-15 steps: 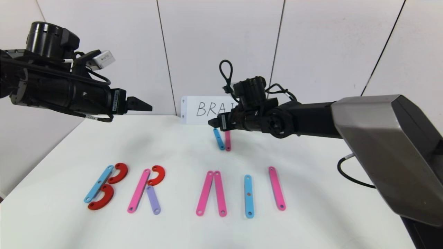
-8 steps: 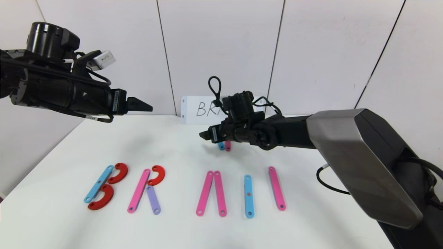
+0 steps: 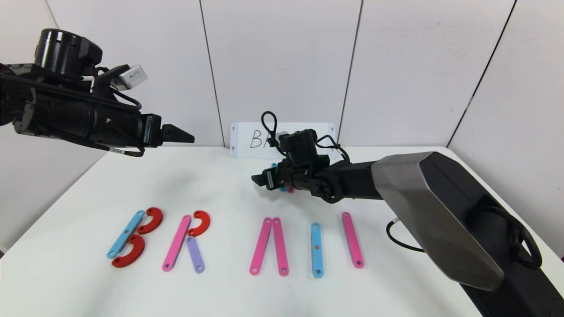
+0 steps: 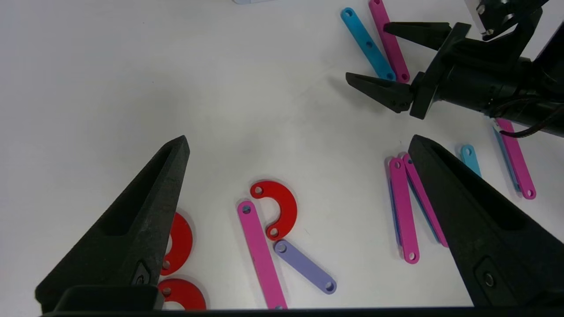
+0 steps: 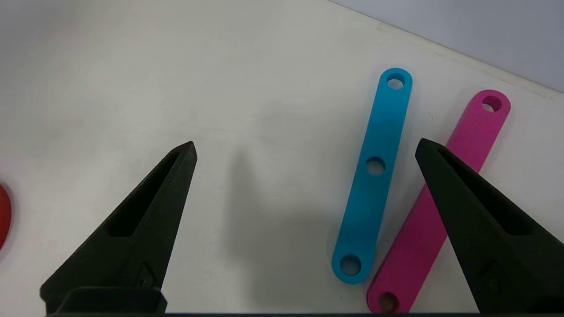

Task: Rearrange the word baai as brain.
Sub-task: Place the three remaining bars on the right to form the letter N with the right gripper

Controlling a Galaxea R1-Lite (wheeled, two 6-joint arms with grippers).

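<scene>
Right end effector (image 5: 304,154) open, over blue strip (image 5: 372,176)

The right tool (image 3: 259,180) hangs low over the back middle of the white bench (image 3: 220,176), fingers spread apart. Two spare flat holed plastic strips, one blue (image 5: 372,176) and one pink (image 5: 440,207), lie side by side just under and to its right side, touching at the near ends. Behind it stands the white handwritten card (image 3: 246,138). Well in front of it runs the row of strip-and-curve letters (image 3: 269,245). The left tool (image 3: 183,135) is up off to its left, fingers apart too.
</scene>
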